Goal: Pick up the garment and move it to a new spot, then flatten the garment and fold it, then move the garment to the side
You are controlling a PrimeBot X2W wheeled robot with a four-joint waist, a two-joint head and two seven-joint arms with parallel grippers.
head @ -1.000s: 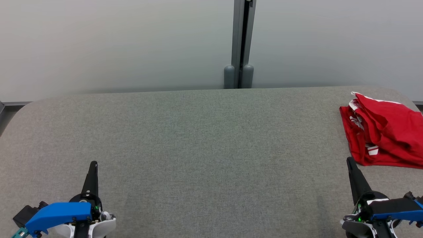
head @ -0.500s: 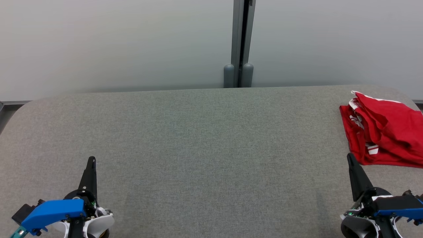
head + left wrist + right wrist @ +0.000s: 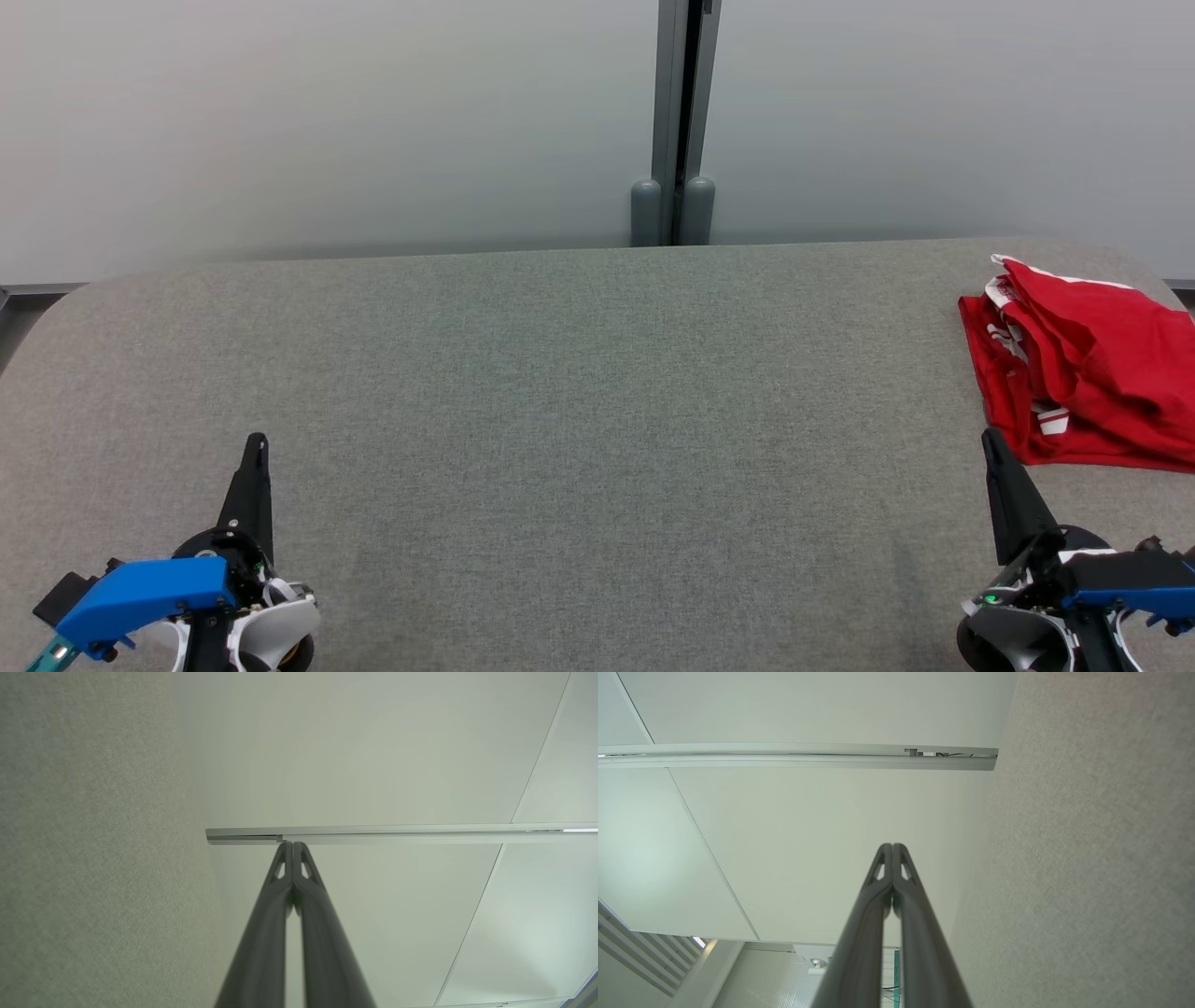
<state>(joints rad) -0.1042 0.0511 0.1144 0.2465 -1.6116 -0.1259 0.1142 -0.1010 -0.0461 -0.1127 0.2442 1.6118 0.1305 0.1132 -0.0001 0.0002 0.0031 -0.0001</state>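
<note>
At the lower left of the head view, the left gripper with two long dark fingers (image 3: 254,448) hangs over the grey felt-covered table (image 3: 597,392), fingers pressed together and holding nothing; its wrist view confirms the tips meet. The middle of the table lies bare beneath the pale wall panels (image 3: 327,121) and the grey upright post (image 3: 680,112). At the lower right, the right gripper of the same build (image 3: 991,446) is likewise clenched and empty. Its tip is near the front hem of the crumpled red garment with white trim (image 3: 1083,373), apparently not touching it. The garment sits bundled at the table's far right, close to the rounded corner and cut off by the picture's edge. The main risk is that corner: a closed tip pushed forward would likely shove the bundle off the table rather than catch it. A pinch on the top layer alone could also drag the pile unevenly and tangle it.
</note>
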